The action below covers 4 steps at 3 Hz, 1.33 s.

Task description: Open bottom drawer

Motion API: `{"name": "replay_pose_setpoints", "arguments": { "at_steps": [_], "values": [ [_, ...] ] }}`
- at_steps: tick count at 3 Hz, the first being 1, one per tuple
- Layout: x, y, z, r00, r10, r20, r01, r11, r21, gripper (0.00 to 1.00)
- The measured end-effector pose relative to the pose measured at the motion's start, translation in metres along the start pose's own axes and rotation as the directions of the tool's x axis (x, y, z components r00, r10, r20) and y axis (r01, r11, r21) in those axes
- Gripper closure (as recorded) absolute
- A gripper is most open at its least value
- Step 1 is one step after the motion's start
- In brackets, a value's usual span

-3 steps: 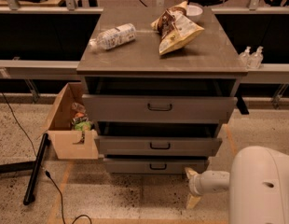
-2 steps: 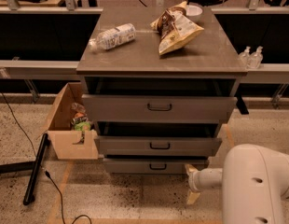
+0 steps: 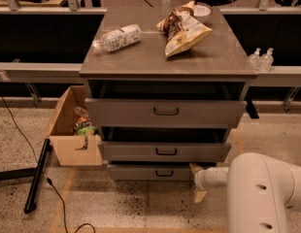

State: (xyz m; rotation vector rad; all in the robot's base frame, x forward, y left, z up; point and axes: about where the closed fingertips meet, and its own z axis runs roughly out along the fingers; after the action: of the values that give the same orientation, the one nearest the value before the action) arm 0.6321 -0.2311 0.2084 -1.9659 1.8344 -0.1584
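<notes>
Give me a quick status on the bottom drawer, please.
Gripper open, low beside the bottom drawer, at its right end. Handle not gripped. Nothing blocking the handle.

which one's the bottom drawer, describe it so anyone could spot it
Find the grey cabinet with a bottle on top. The bottom drawer is the lowest of its three fronts, beside the gripper; it is the shortest and narrowest.

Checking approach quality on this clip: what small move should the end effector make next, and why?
Probably a short shift left toward the black handle of the bottom drawer. The end effector sits low at the drawer's right end, open and holding nothing, well off the centred handle, so it cannot pull from there.
</notes>
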Motion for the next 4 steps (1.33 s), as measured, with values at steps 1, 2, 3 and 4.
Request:
{"name": "replay_pose_setpoints", "arguments": {
  "at_steps": [1,2,3,4],
  "values": [
    [0.004,-0.016,0.014,1.000,-0.030,0.008,0.030,0.9995,-0.009,0.00],
    [0.013,-0.030,0.025,0.999,-0.051,0.007,0.051,0.9985,-0.017,0.00],
    [0.023,-0.040,0.035,0.998,-0.066,0.001,0.066,0.9974,-0.028,0.00],
    [0.030,-0.042,0.045,0.998,-0.066,0.001,0.066,0.9967,-0.048,0.18]
  ]
}}
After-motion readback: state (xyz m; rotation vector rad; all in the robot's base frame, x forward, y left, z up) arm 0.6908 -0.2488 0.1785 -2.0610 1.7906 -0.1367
